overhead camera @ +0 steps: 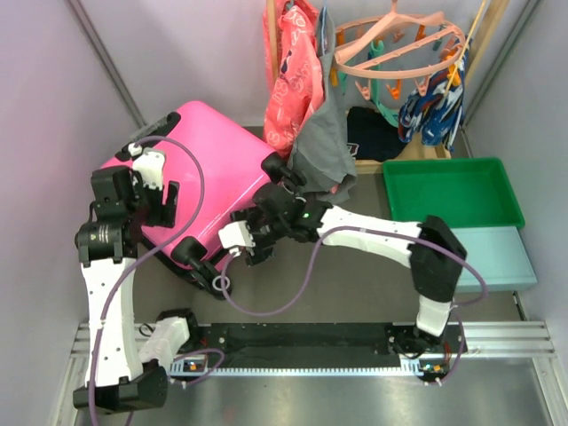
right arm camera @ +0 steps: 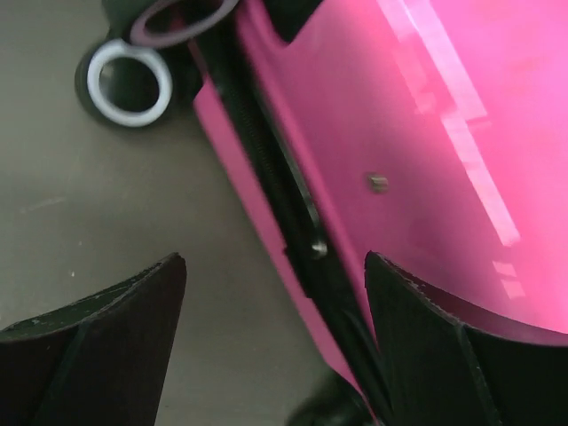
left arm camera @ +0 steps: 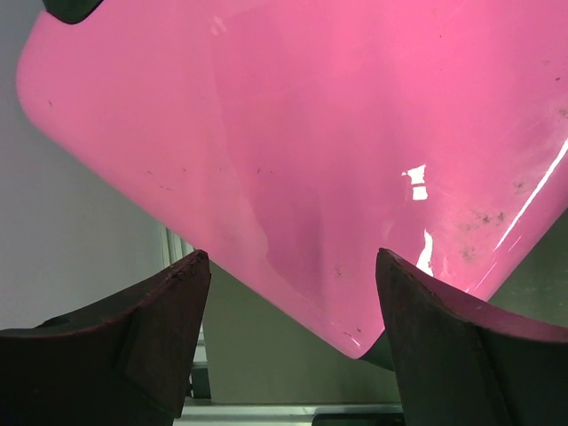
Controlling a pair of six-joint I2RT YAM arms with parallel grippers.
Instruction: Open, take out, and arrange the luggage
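From my station the job looked barely begun. The luggage (overhead camera: 209, 160) lay flat on the worktop (overhead camera: 355, 284), left of centre, its pink shell facing up, and the black zipper seam (right arm camera: 284, 204) ran along the near edge with no gap that I could make out, so I judged the case was not yet open. The left hand (left arm camera: 293, 266) was spread wide with a rounded pink corner of the shell sitting between its fingers, and it gripped nothing; I could not tell whether either finger touched the shell. The right hand (right arm camera: 275, 266) was also wide open and empty, poised over the seam on the near side, close to a wheel (right arm camera: 129, 84). I could not pick out a zipper pull in any view, which I took to be the thing I needed first. Nothing from inside was on show, and the green tray (overhead camera: 448, 191) to the right held nothing that I could see. By my reckoning all three steps remained: unzipping and lifting the lid, taking the contents out, and arranging them.
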